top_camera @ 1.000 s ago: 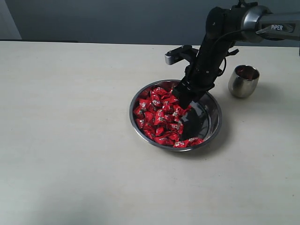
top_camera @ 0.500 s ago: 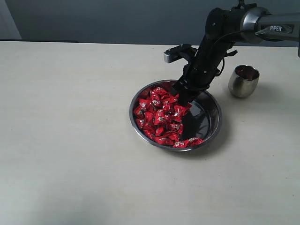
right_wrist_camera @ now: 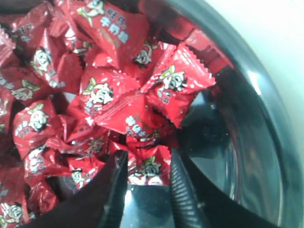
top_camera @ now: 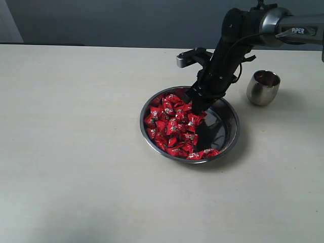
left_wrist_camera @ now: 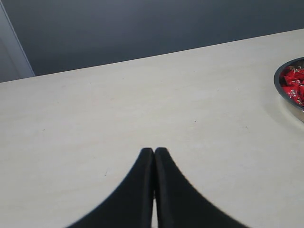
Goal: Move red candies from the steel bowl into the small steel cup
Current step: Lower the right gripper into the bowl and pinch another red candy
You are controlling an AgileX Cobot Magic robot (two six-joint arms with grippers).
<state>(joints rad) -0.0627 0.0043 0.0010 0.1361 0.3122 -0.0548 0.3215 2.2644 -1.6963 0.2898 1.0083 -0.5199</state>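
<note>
red candies (top_camera: 172, 126): heaped in the steel bowl (top_camera: 229, 132), on the side toward the tabletop's (top_camera: 76, 152) left edge, other side bare. bowl a little right of the tabletop's middle. one red candy (right_wrist_camera: 150, 172) pinched between the fingers of the right gripper (top_camera: 197, 108), clenched on it at the heap's rim. small steel cup (top_camera: 262, 88) upright, apart from the bowl, toward the far right corner. left gripper (left_wrist_camera: 154, 150) clenched on nothing, fingers pressed together over bare tabletop, well apart from the bowl.
</note>
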